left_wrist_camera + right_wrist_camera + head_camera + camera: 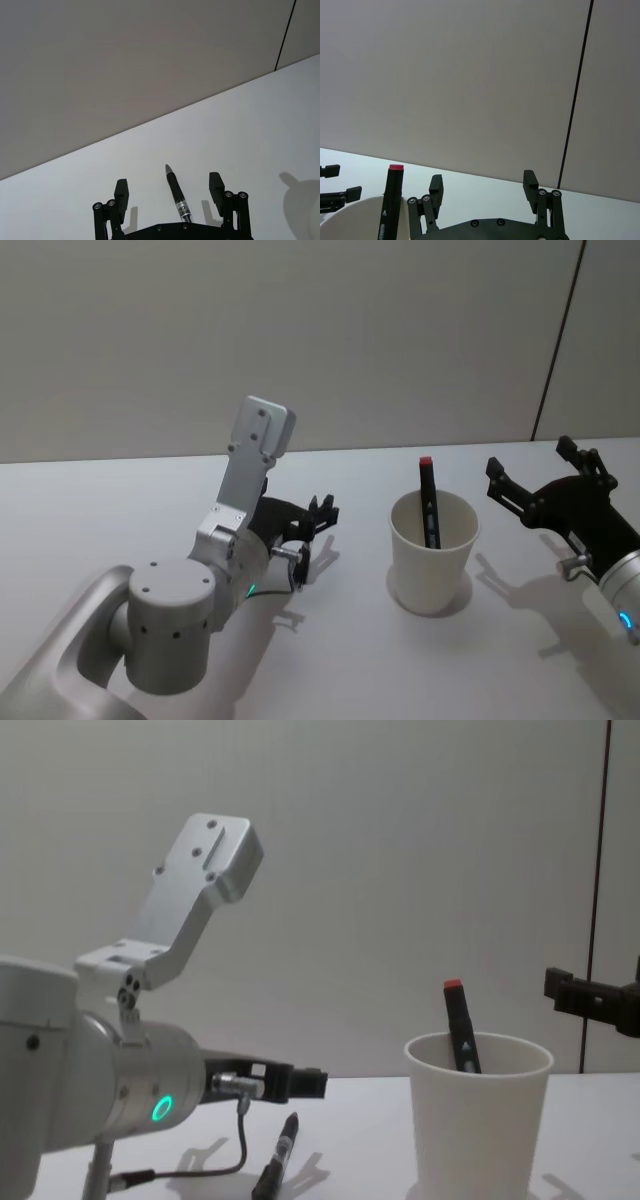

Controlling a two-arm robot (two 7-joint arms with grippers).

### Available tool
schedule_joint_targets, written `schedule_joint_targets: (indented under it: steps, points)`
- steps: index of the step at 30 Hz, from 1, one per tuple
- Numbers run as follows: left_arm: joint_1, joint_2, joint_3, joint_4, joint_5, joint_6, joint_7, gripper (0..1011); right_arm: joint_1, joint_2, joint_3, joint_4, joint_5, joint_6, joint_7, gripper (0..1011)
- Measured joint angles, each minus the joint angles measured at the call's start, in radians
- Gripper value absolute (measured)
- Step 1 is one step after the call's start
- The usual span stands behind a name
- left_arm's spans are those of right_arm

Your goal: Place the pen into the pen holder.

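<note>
Two pens in play. A black pen [176, 194] lies flat on the white table [120, 510], left of the cup [432, 575] and well apart from it. The other is a black marker [429, 498] with a red cap, standing tilted inside the cup, leaning on the rim with the cap end poking out above it.

The left gripper [315, 535] sits low over the pen, wide open. From its wrist cam the pen lies right in the gap between the two fingers [121, 191], tip pointing away from the arm, neither finger touching it. In the chest view the pen is on the table just under the gripper's front end.

The right gripper [530, 458] is off to the right of the cup, near it but not touching, fingers spread apart with nothing in them. Its wrist cam catches the marker's red cap and a bit of the cup's rim off to one side.
</note>
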Motion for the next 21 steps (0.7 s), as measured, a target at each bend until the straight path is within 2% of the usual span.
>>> schedule_joint_targets:
  steps: [10,21]
  points:
    - [0.009,-0.001,-0.001,0.012,-0.010,0.000,-0.020,1001,0.000,0.000,0.000,0.000,0.000,0.000,0.000,1001]
    - [0.001,-0.012,0.005,0.052,0.015,0.030,-0.074,1001,0.000,0.000,0.000,0.000,0.000,0.000,0.000,1001]
